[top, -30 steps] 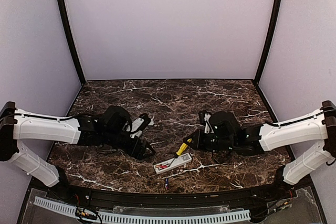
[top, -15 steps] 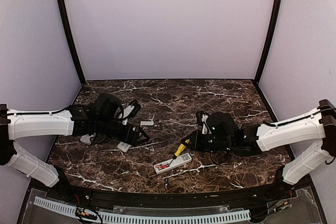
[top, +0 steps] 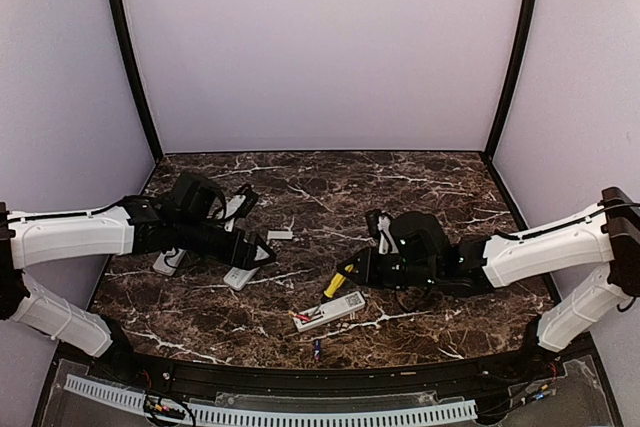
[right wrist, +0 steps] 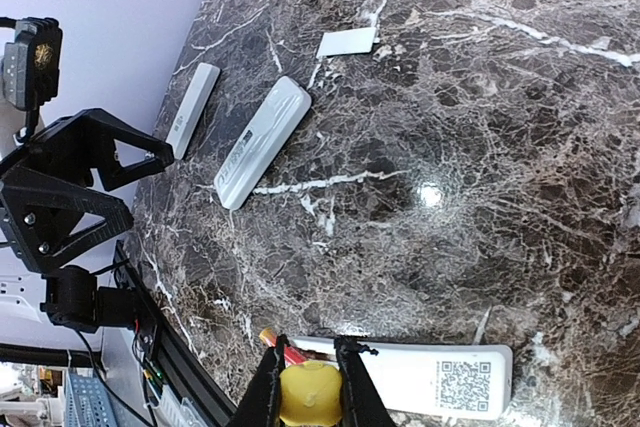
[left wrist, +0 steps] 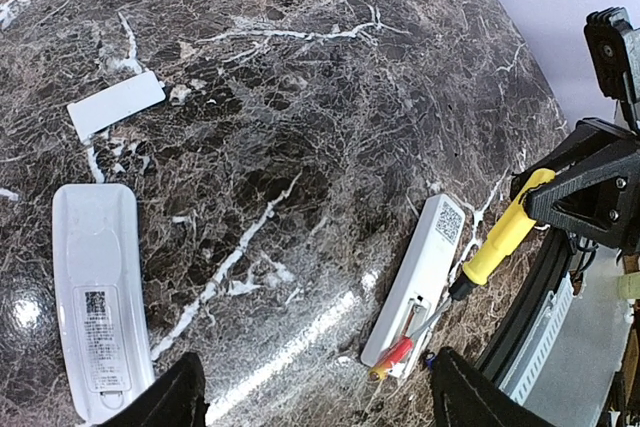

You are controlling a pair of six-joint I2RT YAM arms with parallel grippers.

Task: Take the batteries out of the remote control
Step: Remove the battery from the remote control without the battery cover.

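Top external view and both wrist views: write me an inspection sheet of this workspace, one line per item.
Surface: dark marble table, glare spots, no spills seen.
Job's things: opened remote near the front edge, orange-red battery at its open end; dark battery loose in front of it.
Clutter: white remote by the left arm, another remote farther left, cover plate behind them.
Grippers: left gripper open, empty; right gripper shut on the yellow-handled screwdriver.
Cables: black cable along the left arm; wires below the front edge.
Surroundings: pale walls, black frame posts, white slotted duct.
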